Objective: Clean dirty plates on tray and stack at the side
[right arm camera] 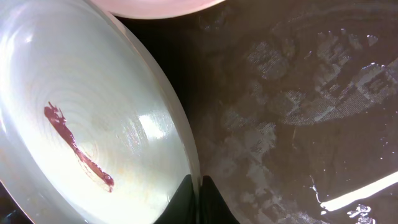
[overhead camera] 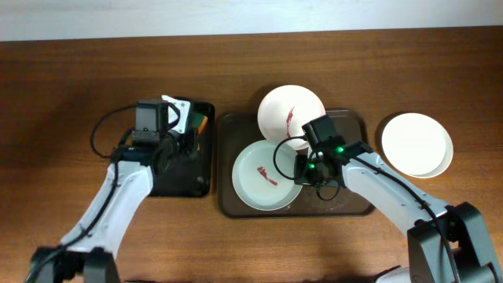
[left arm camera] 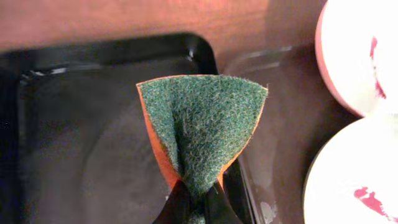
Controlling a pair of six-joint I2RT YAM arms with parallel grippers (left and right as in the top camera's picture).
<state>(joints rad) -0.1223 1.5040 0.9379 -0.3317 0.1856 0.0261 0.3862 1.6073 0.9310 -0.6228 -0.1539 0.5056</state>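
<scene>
Here the streaked plate (overhead camera: 263,174) lies in the brown tray (overhead camera: 222,157), its thin rim clamped by the right pincer (right arm camera: 198,200). A second smeared plate (overhead camera: 291,114) meets its far edge. The left pincer (left arm camera: 198,202) pinches the green sponge (left arm camera: 202,124) above the black tray (overhead camera: 189,185). So narrow a bite may let the plate pivot or slip when lifted, knocking its neighbour. One clean plate (overhead camera: 416,144) sits aside on the surface (overhead camera: 78,79).

Green-orange sponge (left arm camera: 202,127); red-smeared white plate (right arm camera: 87,124)
</scene>
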